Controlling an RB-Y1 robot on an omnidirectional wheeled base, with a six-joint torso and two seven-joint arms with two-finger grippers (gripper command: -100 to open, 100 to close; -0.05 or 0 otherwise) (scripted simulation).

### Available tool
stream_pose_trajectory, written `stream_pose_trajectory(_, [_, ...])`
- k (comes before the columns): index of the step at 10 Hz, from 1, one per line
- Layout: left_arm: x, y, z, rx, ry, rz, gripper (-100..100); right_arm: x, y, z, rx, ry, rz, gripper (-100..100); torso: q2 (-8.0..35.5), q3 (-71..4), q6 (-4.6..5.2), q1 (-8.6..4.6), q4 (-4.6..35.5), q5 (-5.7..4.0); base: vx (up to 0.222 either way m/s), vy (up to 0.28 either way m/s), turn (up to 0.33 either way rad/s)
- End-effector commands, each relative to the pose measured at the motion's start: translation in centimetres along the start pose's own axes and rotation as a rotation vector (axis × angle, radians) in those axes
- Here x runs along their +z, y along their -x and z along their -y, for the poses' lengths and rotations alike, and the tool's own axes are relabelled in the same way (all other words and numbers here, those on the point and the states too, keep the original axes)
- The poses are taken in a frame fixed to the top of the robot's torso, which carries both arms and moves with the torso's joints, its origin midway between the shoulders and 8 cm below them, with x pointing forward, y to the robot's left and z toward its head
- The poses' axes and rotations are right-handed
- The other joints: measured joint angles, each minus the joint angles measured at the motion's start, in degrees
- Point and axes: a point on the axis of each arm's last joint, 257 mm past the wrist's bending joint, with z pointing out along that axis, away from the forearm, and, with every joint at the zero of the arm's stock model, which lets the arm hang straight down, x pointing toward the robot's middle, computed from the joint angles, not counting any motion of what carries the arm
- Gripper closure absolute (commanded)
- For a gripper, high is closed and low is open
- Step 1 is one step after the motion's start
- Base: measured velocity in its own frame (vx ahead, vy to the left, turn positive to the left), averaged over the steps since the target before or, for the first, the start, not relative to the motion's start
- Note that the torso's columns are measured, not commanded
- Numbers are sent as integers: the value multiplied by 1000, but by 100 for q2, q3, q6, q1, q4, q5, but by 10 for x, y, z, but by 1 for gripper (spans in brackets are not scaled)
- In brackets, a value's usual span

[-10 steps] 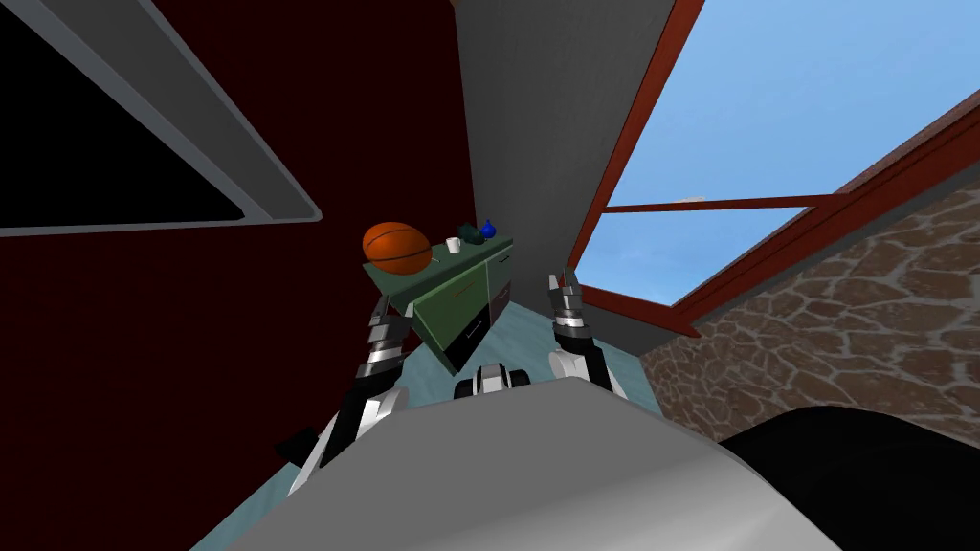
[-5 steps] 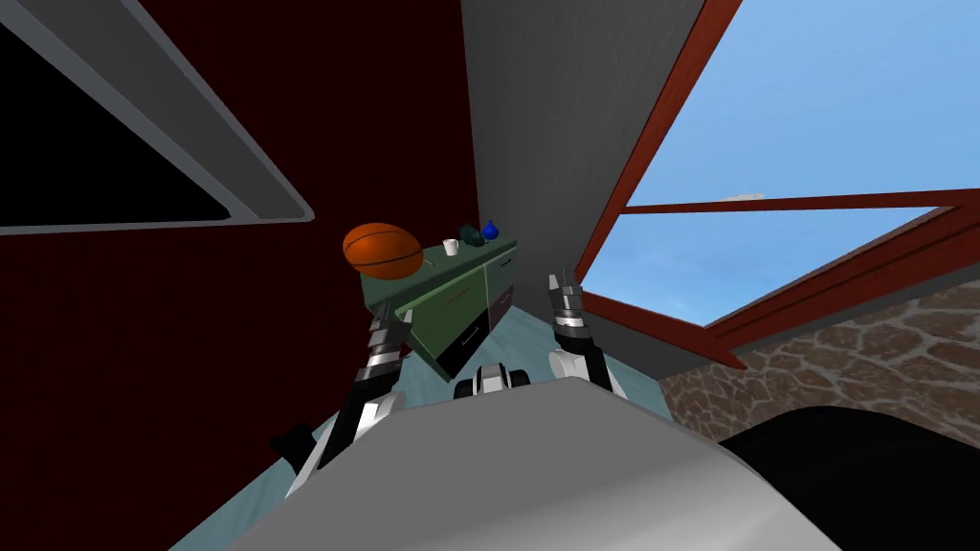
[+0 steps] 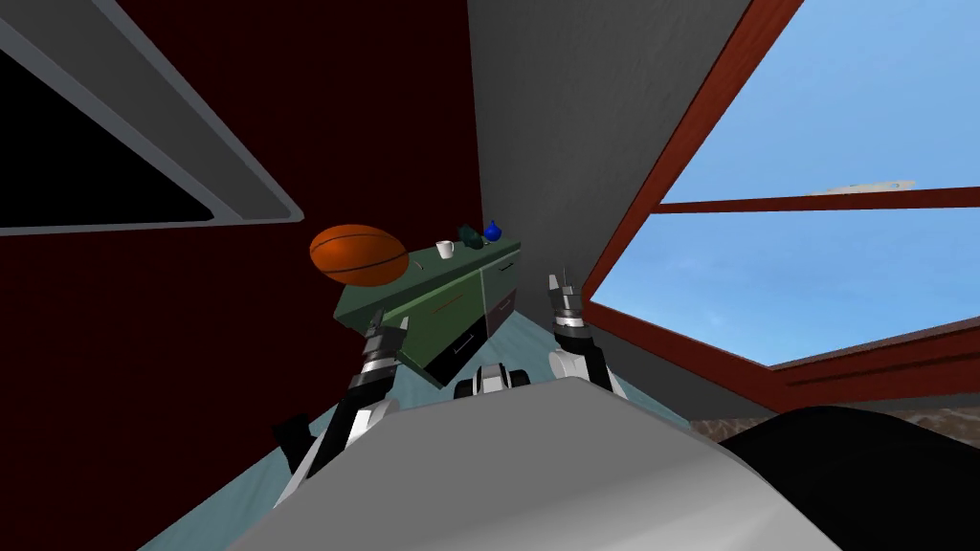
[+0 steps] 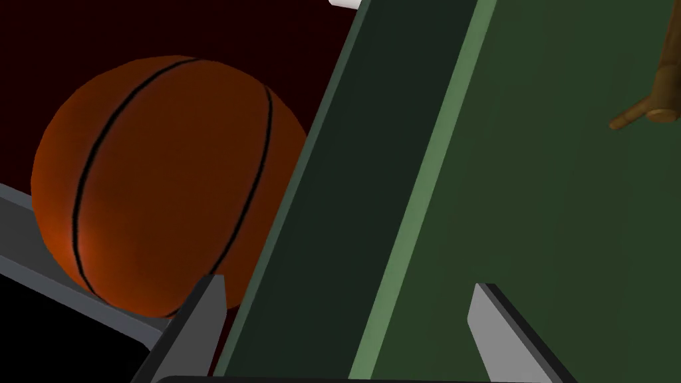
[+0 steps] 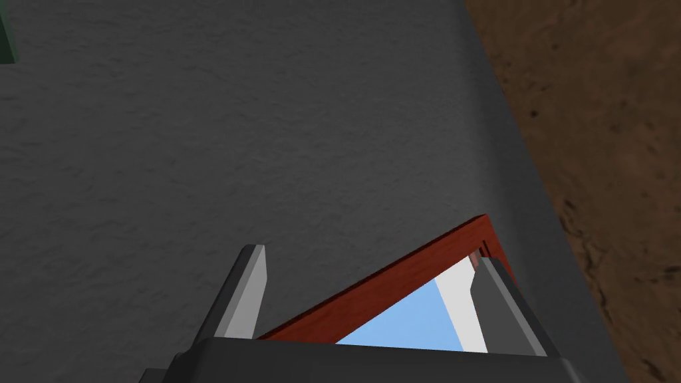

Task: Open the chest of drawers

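The green chest of drawers (image 3: 456, 297) stands against the dark red wall, with dark drawer fronts low down. My left gripper (image 3: 388, 322) is open at the chest's near corner, just under its top. In the left wrist view the left gripper (image 4: 346, 312) straddles the edge of the chest's top, with the green front (image 4: 552, 219) close ahead. A brown handle (image 4: 655, 100) sticks out of that front, well beyond the fingertips. Nothing is held. My right gripper (image 3: 559, 281) is raised near the grey wall, and the right gripper (image 5: 369, 292) is open and empty.
An orange basketball (image 3: 359, 255) lies on the chest's near end, also close to my left hand (image 4: 166, 179). A white cup (image 3: 445, 249), a dark object (image 3: 469, 234) and a blue vase (image 3: 492, 231) stand farther along. A red-framed window (image 3: 727, 239) is to the right.
My view has turned, so the chest and ball sit further left and look larger. My left hand has sunk a little against the chest's near corner. The right arm holds its pose.
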Motion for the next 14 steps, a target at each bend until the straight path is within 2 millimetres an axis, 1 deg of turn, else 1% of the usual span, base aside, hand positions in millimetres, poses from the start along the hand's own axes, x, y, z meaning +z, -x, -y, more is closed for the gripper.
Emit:
stream_pose_trajectory(1, [-8, 23, -17, -21, 44, 49, -100, 0, 0, 0, 0, 0, 0, 0, 3, 3, -1, 11, 2, 4, 146, -195, 206])
stream_pose_trajectory(4, [-17, 42, -31, -45, 79, 99, -100, 0, 0, 0, 0, 0, 0, 0, -24, -12, 13, 9, -12, 10, 129, -182, 155])
stream_pose_trajectory(7, [-28, 61, -44, -79, 108, 159, -100, 0, 0, 0, 0, 0, 0, 0, -8, -3, -2, -4, 0, -1, 103, -192, 144])
stream_pose_trajectory(9, [-37, 72, -53, -109, 122, 206, -100, 0, 0, 0, 0, 0, 0, 0, 3, 3, -1, 13, 2, 4, 92, -142, 122])
stream_pose_trajectory(12, [-51, 83, -65, -171, 129, 287, -100, 0, 0, 0, 0, 0, 0, 0, 6, 3, -2, -5, 2, -1, 74, -141, 99])
stream_pose_trajectory(14, [-59, 85, -72, -214, 125, 338, -100, 0, 0, 0, 0, 0, 0, 0, 10, 7, -2, 8, 4, 2, 25, -90, 48])
